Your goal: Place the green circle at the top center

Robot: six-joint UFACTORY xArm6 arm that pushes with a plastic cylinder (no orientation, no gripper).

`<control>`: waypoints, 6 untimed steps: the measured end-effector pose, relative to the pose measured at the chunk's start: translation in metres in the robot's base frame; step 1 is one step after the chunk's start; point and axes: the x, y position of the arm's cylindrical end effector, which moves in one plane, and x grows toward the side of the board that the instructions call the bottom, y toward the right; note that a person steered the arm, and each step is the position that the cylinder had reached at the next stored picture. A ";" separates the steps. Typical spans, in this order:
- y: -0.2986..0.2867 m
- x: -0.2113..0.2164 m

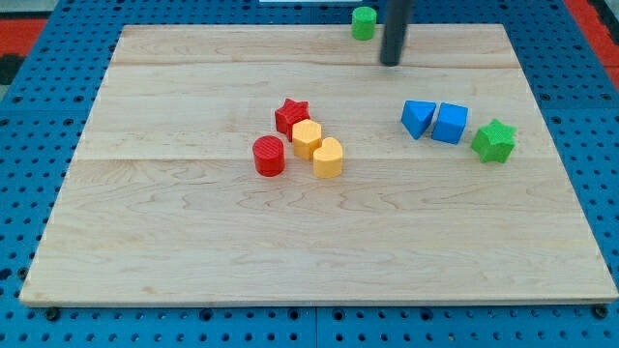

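The green circle point(364, 21) sat at the worktop's point(174, 271) top edge, about 12 o'clock from board centre, slightly right. My tip point(390, 63) was moving just at its 5 o'clock, near but apart. I had no jaws on this rig, only the rod, so nothing was pinched. Near centre clustered a red star point(291, 115), red cylinder point(269, 156), yellow hexagon point(307, 138) and yellow heart-like block point(328, 158). At 3 o'clock stood a blue triangle point(417, 118), blue cube point(450, 123) and green star point(494, 141).
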 end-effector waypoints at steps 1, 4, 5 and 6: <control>-0.108 -0.007; -0.103 -0.083; -0.051 -0.082; -0.001 -0.047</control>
